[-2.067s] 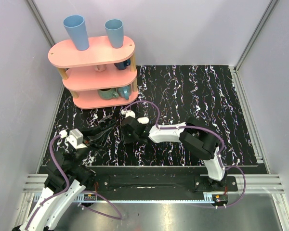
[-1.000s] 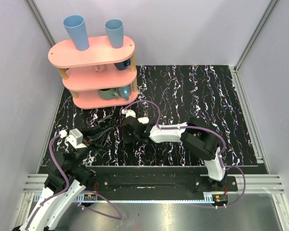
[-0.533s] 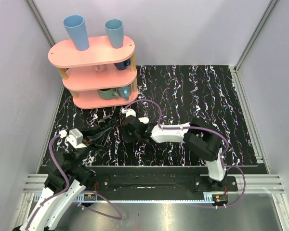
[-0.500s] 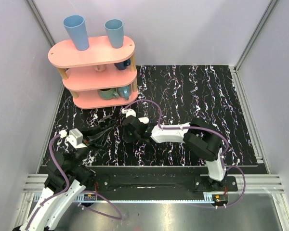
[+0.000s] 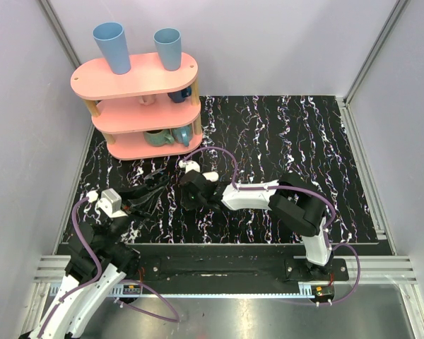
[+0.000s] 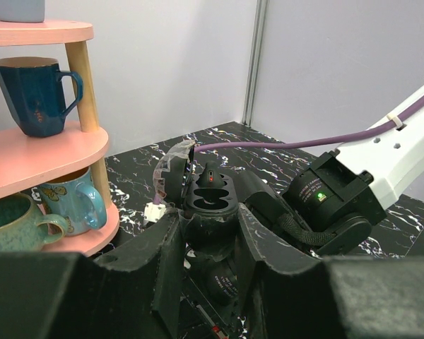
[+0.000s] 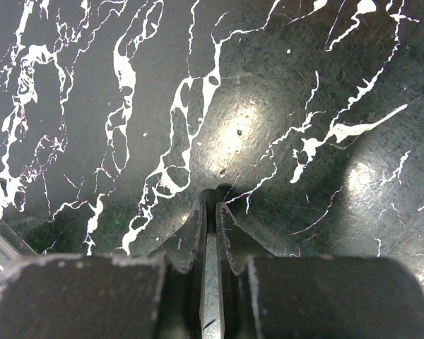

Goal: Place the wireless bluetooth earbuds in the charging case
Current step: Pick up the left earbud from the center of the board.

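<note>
The black, white-veined tabletop (image 5: 304, 134) I work on carries a pink three-tier shelf (image 5: 138, 83) at its far left corner. On the shelf's top tier stand two light blue cups (image 5: 112, 46); mugs (image 5: 159, 137) sit on the tiers below.

The earbuds and the charging case could not be made out in any view, being too small or hidden among dark parts. From above, the left end effector (image 5: 155, 192) and right end effector (image 5: 189, 194) merged with the black bench (image 5: 304, 141), and their fingertips could not be traced. In the left wrist view a dark rounded mass (image 6: 208, 198) sat between the blurred fingers (image 6: 166, 261); whether it was a held thing or part of the right arm could not be told. The pink shelf (image 6: 35, 152) and green mug (image 6: 10, 226) were cut by the left edge. In the right wrist view the fingers were blurred, their bases cut off at the bottom.
</note>
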Controlling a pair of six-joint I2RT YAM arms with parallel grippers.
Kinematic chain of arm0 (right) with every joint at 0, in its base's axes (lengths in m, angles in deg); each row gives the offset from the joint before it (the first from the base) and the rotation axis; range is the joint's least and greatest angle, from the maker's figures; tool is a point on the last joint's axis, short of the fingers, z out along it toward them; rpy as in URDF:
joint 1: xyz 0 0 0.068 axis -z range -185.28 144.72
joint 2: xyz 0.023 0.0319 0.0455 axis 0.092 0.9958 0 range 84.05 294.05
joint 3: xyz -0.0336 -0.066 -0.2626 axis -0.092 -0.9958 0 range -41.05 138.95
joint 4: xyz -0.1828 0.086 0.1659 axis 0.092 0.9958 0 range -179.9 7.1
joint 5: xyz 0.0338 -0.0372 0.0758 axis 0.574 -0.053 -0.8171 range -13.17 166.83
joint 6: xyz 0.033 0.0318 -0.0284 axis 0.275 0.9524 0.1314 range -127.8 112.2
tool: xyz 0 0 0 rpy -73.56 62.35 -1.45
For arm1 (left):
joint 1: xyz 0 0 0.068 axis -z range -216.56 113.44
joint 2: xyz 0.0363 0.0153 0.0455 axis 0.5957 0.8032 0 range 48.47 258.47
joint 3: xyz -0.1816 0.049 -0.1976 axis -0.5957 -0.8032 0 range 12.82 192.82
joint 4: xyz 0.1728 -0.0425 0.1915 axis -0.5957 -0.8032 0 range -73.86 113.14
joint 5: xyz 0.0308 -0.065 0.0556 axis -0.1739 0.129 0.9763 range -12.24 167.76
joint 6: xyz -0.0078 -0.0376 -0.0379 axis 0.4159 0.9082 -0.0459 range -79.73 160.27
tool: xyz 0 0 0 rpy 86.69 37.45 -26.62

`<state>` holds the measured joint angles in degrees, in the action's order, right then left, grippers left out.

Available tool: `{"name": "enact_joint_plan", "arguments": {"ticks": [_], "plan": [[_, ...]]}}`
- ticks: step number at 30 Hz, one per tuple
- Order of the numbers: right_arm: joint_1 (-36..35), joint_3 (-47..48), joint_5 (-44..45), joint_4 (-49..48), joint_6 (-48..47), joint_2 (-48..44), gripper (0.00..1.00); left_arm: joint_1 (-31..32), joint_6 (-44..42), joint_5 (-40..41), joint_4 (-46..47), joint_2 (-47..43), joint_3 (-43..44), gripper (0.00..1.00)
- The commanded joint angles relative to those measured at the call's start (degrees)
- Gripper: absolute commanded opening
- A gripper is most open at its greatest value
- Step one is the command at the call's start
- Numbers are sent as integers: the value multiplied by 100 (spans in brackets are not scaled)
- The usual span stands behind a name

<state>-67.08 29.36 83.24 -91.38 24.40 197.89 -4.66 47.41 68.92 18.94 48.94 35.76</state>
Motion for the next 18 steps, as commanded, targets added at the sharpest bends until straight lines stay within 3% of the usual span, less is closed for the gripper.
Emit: {"name": "enact_joint_plan", "arguments": {"ticks": [1, 18], "plan": [[63, -19, -53, -134, 14, -363, 0, -35, 42, -100, 315, -724, 185, 0], [221, -510, -158, -292, -101, -1065, 0, -79, 51, -127, 333, -671, 176, 0]]}}
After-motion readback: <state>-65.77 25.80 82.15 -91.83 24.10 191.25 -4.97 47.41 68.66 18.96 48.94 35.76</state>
